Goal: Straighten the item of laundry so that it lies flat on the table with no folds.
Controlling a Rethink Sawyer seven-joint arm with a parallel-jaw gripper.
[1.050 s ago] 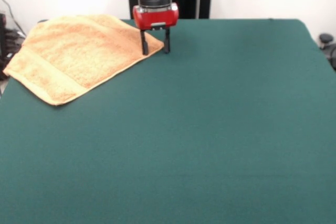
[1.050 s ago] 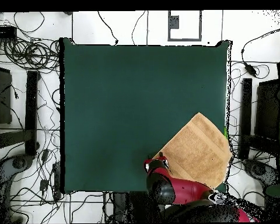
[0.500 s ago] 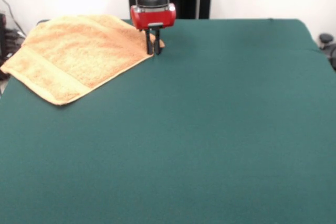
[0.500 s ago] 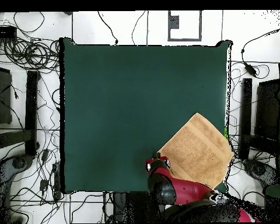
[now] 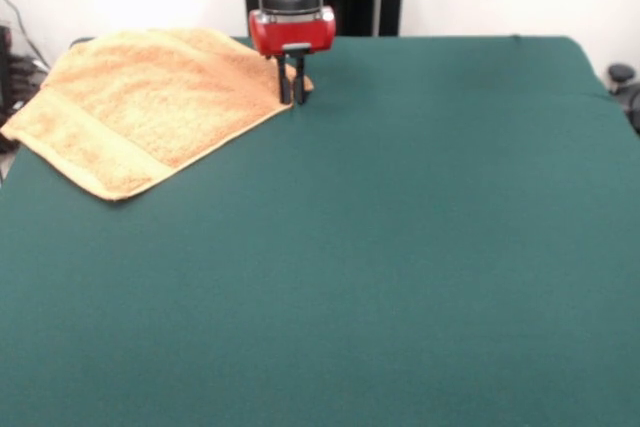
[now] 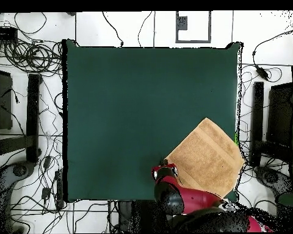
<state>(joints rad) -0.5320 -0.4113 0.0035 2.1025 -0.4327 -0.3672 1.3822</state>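
The item of laundry (image 5: pixel 150 102) is an orange-tan terry towel lying spread out, turned like a diamond, at the far left corner of the green table (image 5: pixel 420 247). A flat woven band runs along its near-left edge. My red and black gripper (image 5: pixel 291 95) stands upright at the towel's right corner, fingers together and pinching that corner against the cloth top. In the overhead view the towel (image 6: pixel 207 158) lies at the table's (image 6: pixel 143 103) lower right, its right tip reaching the table edge, and the gripper (image 6: pixel 166 166) is at its left corner.
Cables and black stands (image 6: pixel 33 116) ring the table on the floor. A dark wheeled base (image 5: pixel 622 77) shows past the table's far right corner.
One second ago the fingers stood apart astride the towel's corner; they have since closed on it. The towel's edge shifted slightly. Nothing moved in the last half second.
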